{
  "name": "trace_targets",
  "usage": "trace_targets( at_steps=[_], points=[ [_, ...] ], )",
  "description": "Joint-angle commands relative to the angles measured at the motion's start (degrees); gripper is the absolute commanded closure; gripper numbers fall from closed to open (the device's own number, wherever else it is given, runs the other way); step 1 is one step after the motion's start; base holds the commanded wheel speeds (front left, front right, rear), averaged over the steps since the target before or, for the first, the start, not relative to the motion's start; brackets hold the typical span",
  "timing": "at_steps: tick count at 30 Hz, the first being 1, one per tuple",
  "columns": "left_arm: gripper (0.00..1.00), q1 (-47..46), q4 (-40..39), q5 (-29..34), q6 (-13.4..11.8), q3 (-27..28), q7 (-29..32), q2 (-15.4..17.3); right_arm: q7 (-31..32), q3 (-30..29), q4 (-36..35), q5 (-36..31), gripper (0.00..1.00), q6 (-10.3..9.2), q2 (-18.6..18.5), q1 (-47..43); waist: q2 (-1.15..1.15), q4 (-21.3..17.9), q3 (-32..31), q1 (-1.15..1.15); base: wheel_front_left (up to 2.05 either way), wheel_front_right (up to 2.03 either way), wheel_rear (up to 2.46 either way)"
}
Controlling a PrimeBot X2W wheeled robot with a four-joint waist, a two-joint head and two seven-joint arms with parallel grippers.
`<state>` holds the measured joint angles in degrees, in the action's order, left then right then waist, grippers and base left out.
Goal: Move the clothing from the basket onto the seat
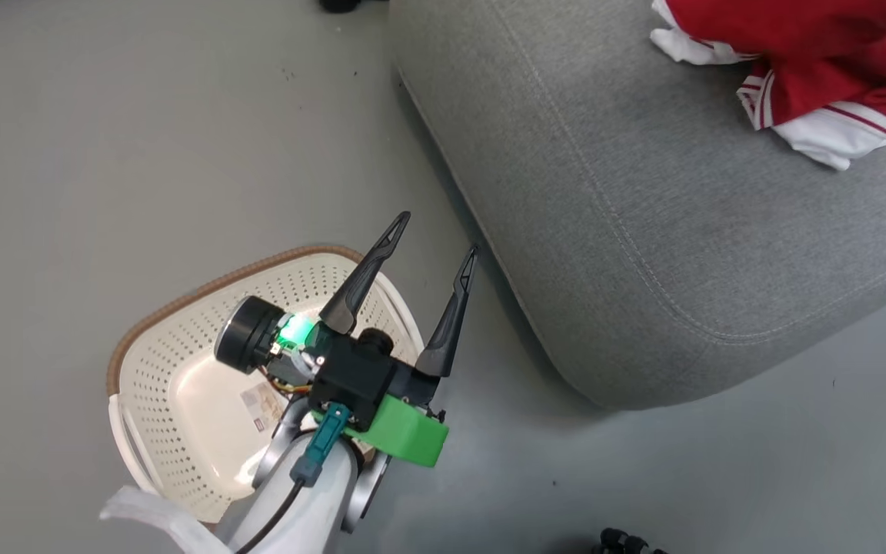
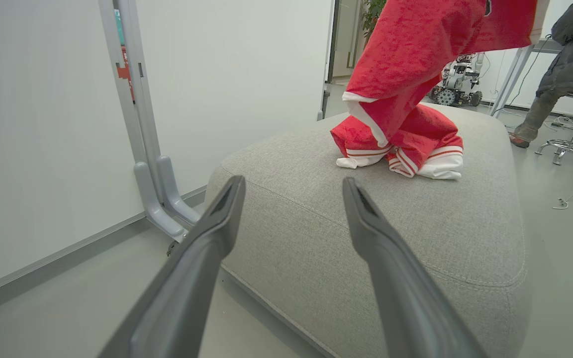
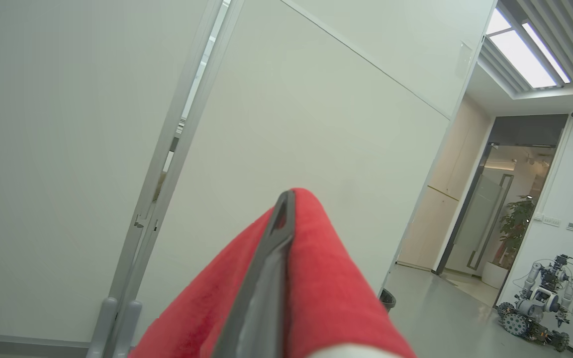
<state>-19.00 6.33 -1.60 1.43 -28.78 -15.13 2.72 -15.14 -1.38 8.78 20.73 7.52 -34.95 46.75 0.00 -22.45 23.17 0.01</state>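
Head view: left pincer [image 1: 438, 231] spread wide, gripping nothing, over basket [image 1: 181, 302]. Basket on floor, just beside corner of seat [image 1: 643, 231]. Clothing [image 1: 820, 69] bunched on far part of seat.
Left wrist view adds: one red garment, lower part piled on seat, upper part held up above it. Seated person [image 2: 565, 74] and wheeled robot [image 2: 458, 79] beyond.
Right wrist view: right pincer [image 3: 285, 199] clamped on clothing, fingers together, red cloth draped either side, white wall behind.

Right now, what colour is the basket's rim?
Brown, woven-look; the basket itself is cream. Best in head view.
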Motion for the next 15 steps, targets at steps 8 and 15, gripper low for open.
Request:
trace_targets(
  at_steps=[8, 15],
  points=[
    [0.0, -5.43, 1.29, 1.79, -2.04, -3.56, 0.0, 0.32, 0.03, -2.79, 14.32, -0.04, 1.0, -0.07, -2.01, 4.24, 0.0, 7.08, 11.4, -0.01, 0.0, 0.0, 0.0],
    [0.0, -5.91, 2.32, 1.95, -3.14, -5.43, 0.0, 0.41, 0.02, -3.14, 27.95, -0.9, 1.0, -0.07, -1.4, 5.74, 0.0, 8.84, 14.5, -0.01, 0.0, 0.0, 0.0]
  ],
)
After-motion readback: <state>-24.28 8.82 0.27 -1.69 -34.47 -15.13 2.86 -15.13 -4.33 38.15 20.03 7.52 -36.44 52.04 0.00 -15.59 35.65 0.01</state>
